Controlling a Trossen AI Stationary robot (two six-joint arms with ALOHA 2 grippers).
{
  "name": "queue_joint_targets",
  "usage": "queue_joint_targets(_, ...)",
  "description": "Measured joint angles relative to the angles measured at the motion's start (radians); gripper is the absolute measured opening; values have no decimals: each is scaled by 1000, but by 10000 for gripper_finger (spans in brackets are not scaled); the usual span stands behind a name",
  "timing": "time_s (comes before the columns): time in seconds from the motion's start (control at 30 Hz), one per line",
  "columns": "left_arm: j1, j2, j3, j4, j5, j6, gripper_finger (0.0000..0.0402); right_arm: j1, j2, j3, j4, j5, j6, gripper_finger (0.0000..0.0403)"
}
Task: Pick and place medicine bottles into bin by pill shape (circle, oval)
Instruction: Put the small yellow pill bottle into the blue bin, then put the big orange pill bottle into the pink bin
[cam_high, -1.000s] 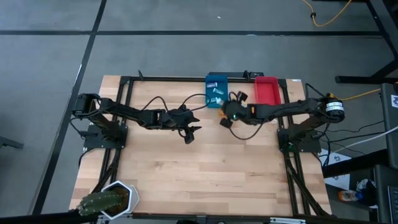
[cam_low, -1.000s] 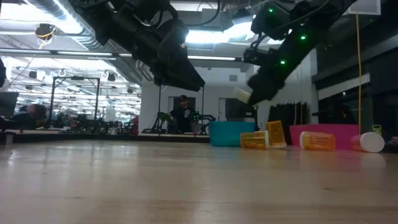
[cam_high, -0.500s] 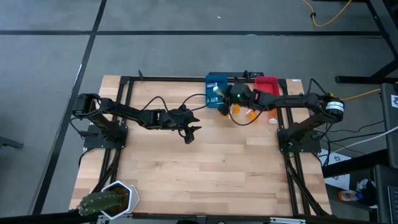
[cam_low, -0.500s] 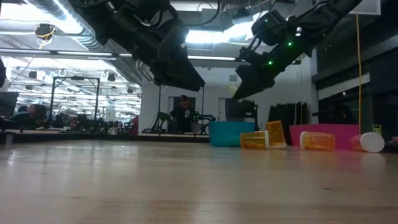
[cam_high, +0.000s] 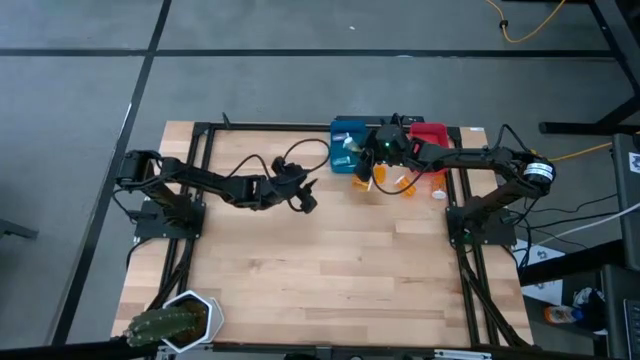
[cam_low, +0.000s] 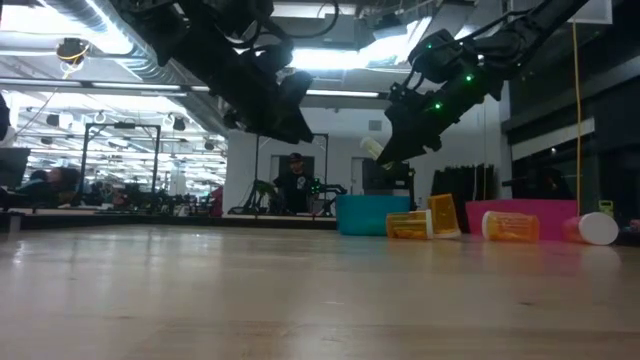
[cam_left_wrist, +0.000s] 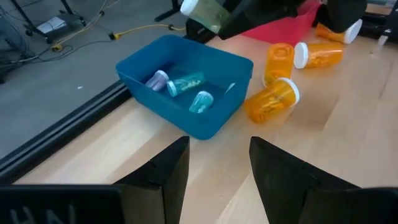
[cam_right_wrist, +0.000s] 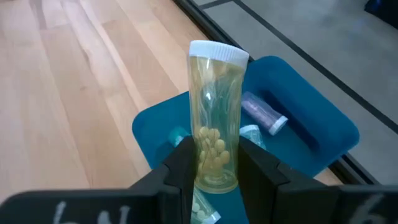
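My right gripper (cam_high: 362, 158) is shut on a clear pill bottle (cam_right_wrist: 214, 124) with a white cap (cam_right_wrist: 218, 52), above the blue bin (cam_high: 346, 132). The bin (cam_left_wrist: 214, 121) holds a purple bottle (cam_left_wrist: 155, 79) and three teal or clear-greenish bottles (cam_left_wrist: 185, 82). Several orange bottles (cam_left_wrist: 271, 99) lie on their sides on the table between the blue bin and the red bin (cam_high: 430, 140). My left gripper (cam_high: 305, 197) is open and empty above the table, left of the blue bin; its fingers frame the bin in the left wrist view (cam_left_wrist: 217, 162). My right gripper pinches the clear bottle's lower body near its base (cam_right_wrist: 214, 171) between its two fingers (cam_right_wrist: 183, 163). The bottle sticks out forward along the fingers, cap end away. It is lifted clear, tilted with its cap (cam_low: 370, 148) highest, over the blue bin.
One capped orange bottle (cam_high: 438, 192) lies near the right edge by the red bin. A black frame rail (cam_high: 270, 127) runs along the far edge. A potted plant (cam_high: 170, 322) stands at the near left corner. Bare wood lies in the middle and near the front.
My right gripper has carried the clear bottle from above the lying orange bottles toward the far edge and the blue bin, and now stands over the bin. My left gripper has moved a little toward the far edge and turned.
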Motion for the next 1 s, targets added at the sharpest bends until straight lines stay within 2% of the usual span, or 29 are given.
queue_joint_targets(0.27,0,0,0,9,-1,0,163,0,1,0,6,-8,-2,100)
queue_joint_targets(0.7,-1,0,0,9,-2,0,163,0,2,0,30,10,-4,179)
queue_joint_targets(1.0,-1,0,0,9,19,1,163,1,2,-1,-4,8,40,185)
